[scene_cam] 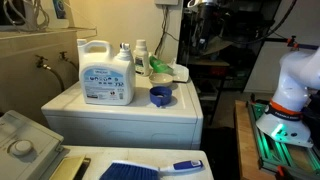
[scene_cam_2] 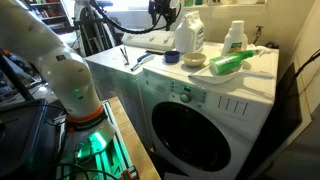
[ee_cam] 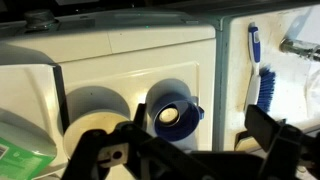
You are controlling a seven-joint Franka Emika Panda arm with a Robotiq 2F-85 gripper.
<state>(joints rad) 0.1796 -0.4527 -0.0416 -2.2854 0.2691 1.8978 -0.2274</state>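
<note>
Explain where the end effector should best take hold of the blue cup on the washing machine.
Take the blue cup by its round wall under the rim, pinching across it, coming straight down from above. It stands upright, mouth open upward, and the detergent jug close beside it probably crowds a sideways approach.

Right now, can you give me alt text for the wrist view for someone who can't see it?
The open end effector hangs above a blue cup on a white washer top, with a green bottle at picture-left and a blue brush at picture-right.

No text can be read
</note>
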